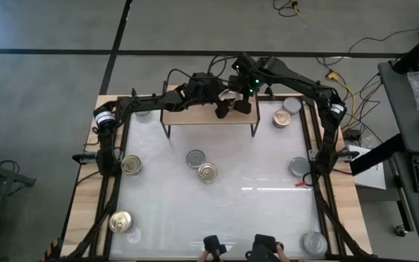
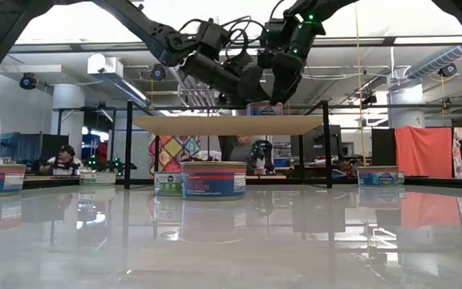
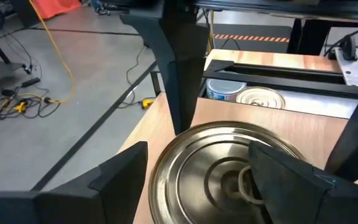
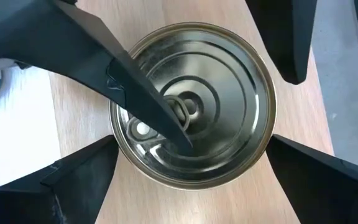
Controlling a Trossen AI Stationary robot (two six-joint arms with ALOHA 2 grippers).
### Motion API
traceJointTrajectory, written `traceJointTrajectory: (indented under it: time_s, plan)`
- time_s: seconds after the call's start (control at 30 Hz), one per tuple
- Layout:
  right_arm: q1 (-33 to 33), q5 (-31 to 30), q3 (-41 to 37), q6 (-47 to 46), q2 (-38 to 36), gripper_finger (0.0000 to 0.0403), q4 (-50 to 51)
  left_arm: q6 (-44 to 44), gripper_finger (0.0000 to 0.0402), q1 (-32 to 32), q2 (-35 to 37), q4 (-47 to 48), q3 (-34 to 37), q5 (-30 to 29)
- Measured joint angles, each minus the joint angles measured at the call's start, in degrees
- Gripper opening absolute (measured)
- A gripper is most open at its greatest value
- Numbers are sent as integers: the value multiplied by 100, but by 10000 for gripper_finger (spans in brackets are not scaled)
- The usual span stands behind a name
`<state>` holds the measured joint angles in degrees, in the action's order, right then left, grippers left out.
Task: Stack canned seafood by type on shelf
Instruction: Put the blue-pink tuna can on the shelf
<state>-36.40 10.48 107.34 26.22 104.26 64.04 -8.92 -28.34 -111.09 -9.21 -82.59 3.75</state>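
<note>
A gold-lidded can (image 4: pixel 191 106) stands upright on the light-wood shelf (image 1: pixel 195 116), toward its right end, its bottom on the board. My left gripper (image 3: pixel 197 149) reaches in nearly level from the left, open. One of its fingers (image 4: pixel 135 87) lies over the lid as far as the pull ring, and the other (image 4: pixel 284 37) stands outside the rim. My right gripper (image 4: pixel 191 140) hangs above the can, slanting down, open wide with a finger on either side of it, clear of the wall. In the low view the can (image 2: pixel 263 108) shows between both grippers. My left gripper has one finger (image 3: pixel 291 180) across the can's lid (image 3: pixel 216 168), its tip at the lid's middle. I cannot tell whether it rests on the lid or hovers just above. Its other finger stands apart from the can's wall.
On the white tabletop lie gold-lidded cans (image 1: pixel 131 164), (image 1: pixel 207 172), (image 1: pixel 121 222), (image 1: pixel 283 118) and silver-lidded ones (image 1: pixel 196 158), (image 1: pixel 300 167), (image 1: pixel 313 242), (image 1: pixel 292 104). The shelf's left half is bare. A person's hands (image 1: pixel 213 251) show at the near edge.
</note>
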Motion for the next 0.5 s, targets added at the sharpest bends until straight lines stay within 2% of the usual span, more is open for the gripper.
traceJointTrajectory:
  time_s: [0.33, 0.5]
  plan:
    - [2, -48, 386, 37, -75, 400, -18, -280, 265, 0, 546, 45, 19, 167]
    - [2, -59, 322, -410, -75, 400, -518, -161, 265, 2, 1339, 25, 704, 222]
